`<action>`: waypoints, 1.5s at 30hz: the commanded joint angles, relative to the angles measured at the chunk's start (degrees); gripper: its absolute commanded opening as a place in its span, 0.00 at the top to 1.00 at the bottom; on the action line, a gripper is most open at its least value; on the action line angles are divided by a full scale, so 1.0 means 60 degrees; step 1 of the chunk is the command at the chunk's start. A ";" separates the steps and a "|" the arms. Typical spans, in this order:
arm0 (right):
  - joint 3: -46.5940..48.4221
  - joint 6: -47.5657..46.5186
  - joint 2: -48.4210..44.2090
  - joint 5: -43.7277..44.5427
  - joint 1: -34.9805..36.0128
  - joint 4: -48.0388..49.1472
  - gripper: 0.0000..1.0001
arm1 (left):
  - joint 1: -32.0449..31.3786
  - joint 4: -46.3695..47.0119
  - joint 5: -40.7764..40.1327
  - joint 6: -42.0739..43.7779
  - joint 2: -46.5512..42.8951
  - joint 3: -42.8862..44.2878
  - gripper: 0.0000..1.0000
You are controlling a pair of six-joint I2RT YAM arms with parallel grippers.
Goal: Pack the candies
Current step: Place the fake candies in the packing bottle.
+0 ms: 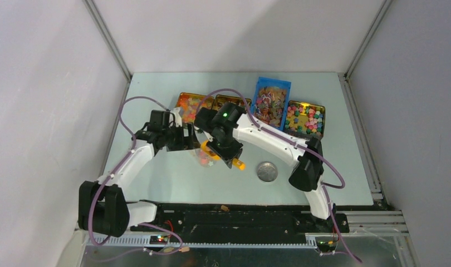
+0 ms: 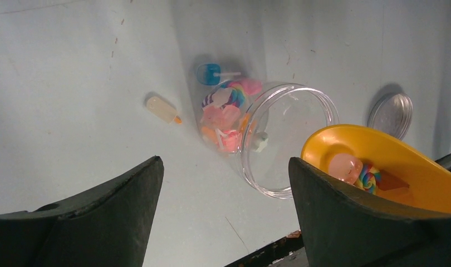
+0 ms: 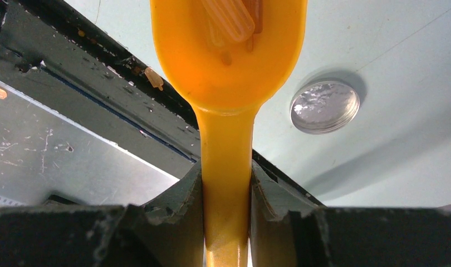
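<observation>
A clear jar (image 2: 290,139) stands upright on the table with its mouth near the orange scoop (image 2: 390,161). Several candies (image 2: 229,117) fill its bottom. More candies (image 2: 346,167) rest in the scoop's bowl, just right of the jar's mouth. A blue lollipop (image 2: 209,73) and a pale candy (image 2: 162,109) lie loose on the table beside the jar. My left gripper (image 2: 224,167) hangs open above the jar and touches nothing. My right gripper (image 3: 226,172) is shut on the scoop's handle (image 3: 226,144). From above, both grippers (image 1: 184,139) (image 1: 226,153) meet over the jar (image 1: 204,158).
The round silver lid (image 1: 266,171) lies flat to the right of the jar. Trays of sweets line the back: three tins (image 1: 190,103) (image 1: 305,118) and a blue box (image 1: 271,103). A stray candy (image 3: 152,78) sits on the black rail at the table's near edge.
</observation>
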 commanded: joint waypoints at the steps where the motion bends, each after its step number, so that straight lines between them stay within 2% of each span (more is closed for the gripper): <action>1: 0.0474 -0.0003 0.0106 -0.0137 -0.0032 -0.0109 1.00 | -0.0051 -0.0357 -0.0588 0.0224 -0.0479 0.0647 0.10; 6: 0.0396 0.0004 0.0147 -0.0051 0.0002 -0.0403 1.00 | -0.0042 -0.0735 -0.1875 0.0276 -0.1004 0.0912 0.08; 12: 0.0373 0.0017 0.0076 -0.0107 0.0026 -0.0151 1.00 | -0.0322 -0.0582 -0.0651 0.0344 -0.0547 0.1184 0.08; 19: 0.0416 0.0067 0.0069 -0.0144 0.0023 0.0022 1.00 | -0.0639 -0.0072 -0.0140 -0.0129 0.0091 0.0957 0.09; 28: 0.0438 0.0117 -0.0040 -0.0038 -0.0034 0.0156 1.00 | -0.0700 0.0110 -0.0224 -0.0173 0.0348 0.0565 0.10; 45: 0.0729 0.0142 0.0037 -0.0083 -0.0180 0.0201 1.00 | -0.0864 -0.0200 -0.1129 0.0058 0.0793 0.0687 0.12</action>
